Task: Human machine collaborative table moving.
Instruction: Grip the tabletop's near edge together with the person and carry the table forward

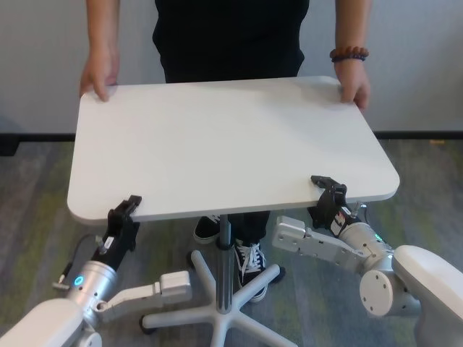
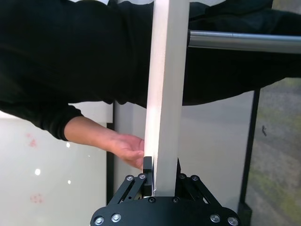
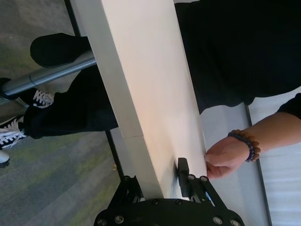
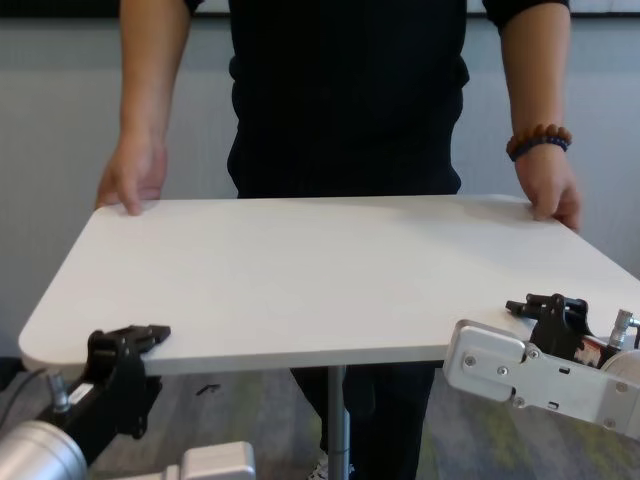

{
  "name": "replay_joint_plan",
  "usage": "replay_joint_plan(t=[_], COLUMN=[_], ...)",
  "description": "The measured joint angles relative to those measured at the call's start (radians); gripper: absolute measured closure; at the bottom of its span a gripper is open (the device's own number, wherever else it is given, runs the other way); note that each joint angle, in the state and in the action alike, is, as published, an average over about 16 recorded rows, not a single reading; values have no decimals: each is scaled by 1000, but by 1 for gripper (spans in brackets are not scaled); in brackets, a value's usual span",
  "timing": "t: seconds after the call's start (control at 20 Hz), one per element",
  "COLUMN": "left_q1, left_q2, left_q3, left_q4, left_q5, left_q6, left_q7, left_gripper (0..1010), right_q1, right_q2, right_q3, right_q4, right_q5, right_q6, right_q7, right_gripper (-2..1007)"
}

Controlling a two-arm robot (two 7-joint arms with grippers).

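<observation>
both grippers, left gripper (image 1: 124, 210) and right gripper (image 1: 327, 189), clenched on table (image 1: 231, 137) near edge; grey pole (image 3: 47, 77) in wrist views

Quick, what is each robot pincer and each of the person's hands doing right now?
Left pincer: shut on the table, near edge.
Right pincer: shut on the table's near edge.
Bare hand: holding a far corner.
Bracelet hand: holding the other far corner.

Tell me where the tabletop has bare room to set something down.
The table is bare across its middle, between the person's hands and both grippers. Taken: far corners by the left-side hand and braceleted hand; near edge by the left gripper and right gripper.
</observation>
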Motion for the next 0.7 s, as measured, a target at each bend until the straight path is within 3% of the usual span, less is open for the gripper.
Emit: replay_joint_plan(t=[0.7], left_q1=[-14], left_q2=[2], left_q3=[6], left_q4=[9], left_q5=[3], left_q6=[-3], left_q7=[0], left_gripper=[780], right_q1=[0], right_q2=[0], right_q3=[-1], right_q4=[-1], right_q5=[-1], right_q6=[1], right_q7=[1], right_gripper=[656])
